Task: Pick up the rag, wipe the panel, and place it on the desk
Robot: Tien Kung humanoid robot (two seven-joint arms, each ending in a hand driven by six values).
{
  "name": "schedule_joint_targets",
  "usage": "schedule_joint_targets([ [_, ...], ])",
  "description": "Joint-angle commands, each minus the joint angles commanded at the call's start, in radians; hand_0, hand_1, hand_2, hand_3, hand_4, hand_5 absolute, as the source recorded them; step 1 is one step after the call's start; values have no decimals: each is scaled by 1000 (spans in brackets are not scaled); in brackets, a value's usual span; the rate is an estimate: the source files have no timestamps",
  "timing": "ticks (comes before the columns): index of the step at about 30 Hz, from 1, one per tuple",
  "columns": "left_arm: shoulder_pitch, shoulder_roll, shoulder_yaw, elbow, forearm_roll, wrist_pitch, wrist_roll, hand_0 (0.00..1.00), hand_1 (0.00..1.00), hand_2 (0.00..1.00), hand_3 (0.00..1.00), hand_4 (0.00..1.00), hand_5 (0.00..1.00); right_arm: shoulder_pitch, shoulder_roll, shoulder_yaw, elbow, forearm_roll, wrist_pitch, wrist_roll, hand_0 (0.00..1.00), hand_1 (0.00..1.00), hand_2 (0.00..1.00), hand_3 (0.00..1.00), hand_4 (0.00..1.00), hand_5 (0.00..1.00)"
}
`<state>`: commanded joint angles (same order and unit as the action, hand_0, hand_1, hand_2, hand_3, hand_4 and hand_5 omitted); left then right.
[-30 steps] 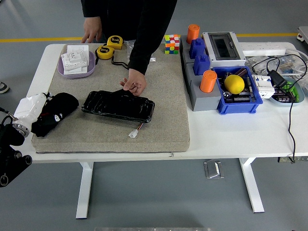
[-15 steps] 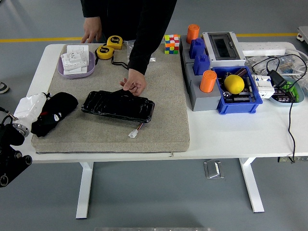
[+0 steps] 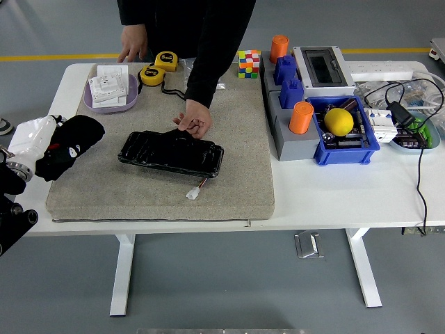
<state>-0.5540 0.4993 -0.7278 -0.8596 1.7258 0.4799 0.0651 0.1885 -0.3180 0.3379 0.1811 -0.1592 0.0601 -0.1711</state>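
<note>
The rag (image 3: 69, 146) is a soft black bundle at the left edge of the grey mat (image 3: 160, 191), gripped by my left robot hand (image 3: 31, 136), whose white fingers are closed on its left end. It looks light and floppy, so I judge a bunched handful holds best. The glossy black panel (image 3: 170, 153) lies nearby at mid-mat, steadied by a person's hand (image 3: 193, 118). The white desk (image 3: 334, 191) carries everything.
</note>
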Motion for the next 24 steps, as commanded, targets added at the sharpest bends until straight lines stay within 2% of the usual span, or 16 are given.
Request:
schedule_joint_targets([
  [9,-24,-6,-7,-99,53,-26,60,329,268,321,549,486,131,3,-1,-6,-1,5,2,1,789,700,723,663,998,494],
  [24,-58,-52,88,-84,41,-32,85,328,265,322,549,486,131,4,-1,-4,-1,4,3,2,789,700,723,663,998,495],
])
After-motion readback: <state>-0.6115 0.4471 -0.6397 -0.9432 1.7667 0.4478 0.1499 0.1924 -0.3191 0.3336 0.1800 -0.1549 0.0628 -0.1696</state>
